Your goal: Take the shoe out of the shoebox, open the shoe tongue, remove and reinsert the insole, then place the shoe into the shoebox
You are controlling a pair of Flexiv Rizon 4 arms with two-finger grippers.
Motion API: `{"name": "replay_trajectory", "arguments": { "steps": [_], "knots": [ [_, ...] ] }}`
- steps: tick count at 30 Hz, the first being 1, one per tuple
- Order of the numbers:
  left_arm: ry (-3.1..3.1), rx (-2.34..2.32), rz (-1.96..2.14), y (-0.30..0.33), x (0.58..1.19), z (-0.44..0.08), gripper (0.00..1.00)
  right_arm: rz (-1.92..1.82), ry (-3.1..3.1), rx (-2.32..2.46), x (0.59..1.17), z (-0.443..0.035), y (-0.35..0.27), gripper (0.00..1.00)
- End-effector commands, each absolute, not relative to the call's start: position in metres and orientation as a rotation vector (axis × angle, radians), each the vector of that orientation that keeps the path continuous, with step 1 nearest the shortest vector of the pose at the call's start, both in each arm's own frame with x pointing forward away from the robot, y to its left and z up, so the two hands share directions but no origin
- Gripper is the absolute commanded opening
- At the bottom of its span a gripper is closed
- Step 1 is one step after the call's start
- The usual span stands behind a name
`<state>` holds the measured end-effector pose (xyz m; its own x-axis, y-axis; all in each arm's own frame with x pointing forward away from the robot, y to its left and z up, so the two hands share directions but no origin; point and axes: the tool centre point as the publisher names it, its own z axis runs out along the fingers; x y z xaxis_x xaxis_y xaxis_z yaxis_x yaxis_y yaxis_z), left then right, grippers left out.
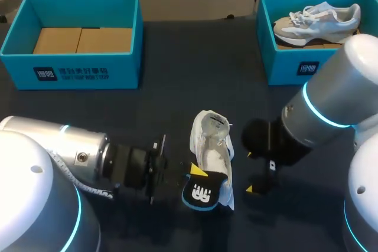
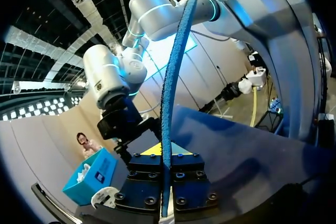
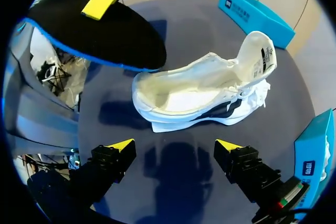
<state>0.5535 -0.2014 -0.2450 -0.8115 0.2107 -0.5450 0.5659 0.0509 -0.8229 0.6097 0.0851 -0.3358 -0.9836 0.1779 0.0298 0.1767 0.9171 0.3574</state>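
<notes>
A white shoe (image 1: 211, 146) stands on its sole in the middle of the dark table, tongue pulled back, its opening facing up. The black insole (image 1: 204, 193) with a blue edge is out of the shoe, at its near end, and my left gripper (image 1: 195, 174) is shut on it. In the left wrist view the insole (image 2: 169, 103) stands edge-on between the left gripper's (image 2: 166, 150) yellow tips. My right gripper (image 3: 174, 148) is open just beside the shoe (image 3: 199, 95), nothing between its fingers, with the insole (image 3: 100, 35) hanging beyond it.
A blue shoebox (image 1: 71, 72) with cardboard inside stands at the back left. A second blue shoebox (image 1: 295, 69) at the back right holds another pale sneaker (image 1: 319, 20). My right arm rises close to that box.
</notes>
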Motion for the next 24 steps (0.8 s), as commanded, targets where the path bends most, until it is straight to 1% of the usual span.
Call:
{"name": "replay_trajectory", "arguments": {
  "steps": [1,24],
  "knots": [
    [2.049,0.800,-1.841,-0.2024,0.5577,-0.2501,0.00,0.523,3.086,0.282,0.6126,-0.3383,0.0925,1.00],
    [2.007,0.891,-1.925,-0.2079,0.5609,-0.2589,0.00,0.532,3.088,0.296,0.6160,-0.3407,0.0956,1.00]
  ]
}}
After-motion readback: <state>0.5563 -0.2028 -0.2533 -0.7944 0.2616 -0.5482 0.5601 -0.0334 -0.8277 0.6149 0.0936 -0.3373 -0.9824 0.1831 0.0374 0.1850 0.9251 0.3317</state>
